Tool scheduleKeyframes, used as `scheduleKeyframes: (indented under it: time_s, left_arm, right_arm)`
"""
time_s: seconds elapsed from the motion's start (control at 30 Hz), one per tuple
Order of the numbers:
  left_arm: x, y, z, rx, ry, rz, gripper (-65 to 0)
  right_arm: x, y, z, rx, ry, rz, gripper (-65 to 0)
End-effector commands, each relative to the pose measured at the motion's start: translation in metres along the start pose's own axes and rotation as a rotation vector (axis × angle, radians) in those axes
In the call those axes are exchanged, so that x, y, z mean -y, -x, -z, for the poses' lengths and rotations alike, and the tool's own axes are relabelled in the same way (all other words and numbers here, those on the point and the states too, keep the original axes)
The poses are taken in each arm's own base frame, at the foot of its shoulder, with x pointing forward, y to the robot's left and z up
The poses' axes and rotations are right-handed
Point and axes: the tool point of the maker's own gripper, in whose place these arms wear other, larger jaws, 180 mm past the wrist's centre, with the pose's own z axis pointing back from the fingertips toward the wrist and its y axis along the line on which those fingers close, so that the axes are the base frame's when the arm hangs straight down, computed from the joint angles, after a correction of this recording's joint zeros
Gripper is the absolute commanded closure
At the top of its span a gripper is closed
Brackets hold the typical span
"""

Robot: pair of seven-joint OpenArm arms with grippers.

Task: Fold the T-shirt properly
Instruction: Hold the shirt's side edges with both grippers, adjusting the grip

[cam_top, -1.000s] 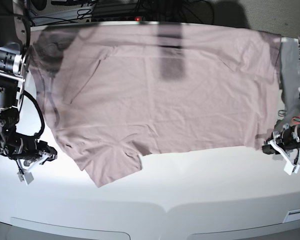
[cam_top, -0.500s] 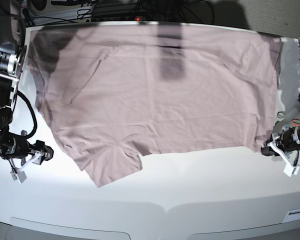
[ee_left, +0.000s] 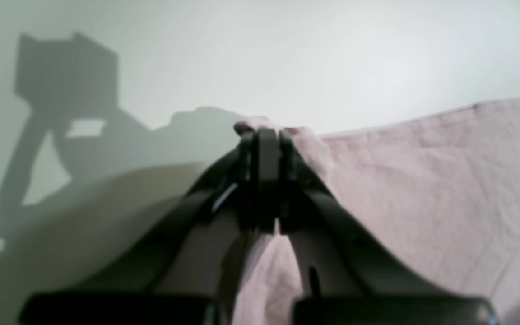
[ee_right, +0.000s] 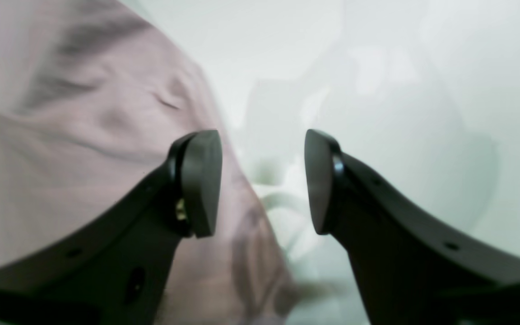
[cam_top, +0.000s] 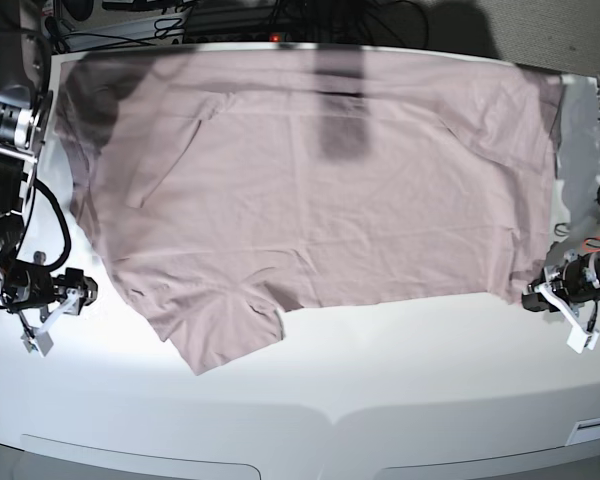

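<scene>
Base view: T-shirt (cam_top: 320, 190) spread on table (cam_top: 380, 380) | cables (cam_top: 220, 20) behind

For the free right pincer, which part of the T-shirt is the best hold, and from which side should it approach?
Probably the T-shirt's near corner on the base view's left, by the sleeve. The cloth lies flat, so only an edge gives the jaws a bite. The right pincer stands open beside that border and could slide in low from outside. The left pincer is shut on the opposite corner.
</scene>
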Motion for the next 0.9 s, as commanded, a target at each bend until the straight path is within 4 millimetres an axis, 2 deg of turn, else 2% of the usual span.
scheduleKeyframes:
  time_s: [0.0, 0.17, 0.3, 0.5, 0.63, 0.73, 0.8, 0.87]
  left_arm:
    - [0.0, -0.029, -0.008, 0.069, 0.005, 0.019, 0.0]
    - [-0.001, -0.029, -0.008, 0.068, 0.004, 0.02, 0.0]
    - [0.0, -0.029, -0.008, 0.069, 0.005, 0.019, 0.0]
    - [0.0, -0.029, -0.008, 0.069, 0.005, 0.019, 0.0]
    - [-0.001, -0.029, -0.009, 0.068, 0.004, 0.02, 0.0]
    - [-0.001, -0.029, -0.009, 0.069, 0.004, 0.02, 0.0]
    - [-0.001, -0.029, -0.009, 0.068, 0.004, 0.02, 0.0]
    - [-0.001, -0.029, -0.009, 0.068, 0.004, 0.02, 0.0]
  right_arm:
    - [0.009, -0.018, -0.011, 0.049, 0.019, -0.009, -30.4]
    - [0.014, -0.005, 0.0, 0.032, 0.024, 0.014, -30.4]
    - [0.015, 0.006, 0.008, -0.005, 0.055, 0.096, -30.4]
    - [-0.003, 0.023, 0.021, -0.081, 0.013, 0.118, -30.4]
    - [-0.025, 0.011, 0.02, -0.032, -0.104, 0.13, -30.4]
    - [-0.033, -0.003, 0.018, 0.016, -0.152, 0.153, -30.5]
    - [-0.033, -0.008, 0.015, 0.018, -0.152, 0.149, -33.2]
    - [-0.032, -0.007, 0.012, -0.017, -0.152, 0.143, -38.8]
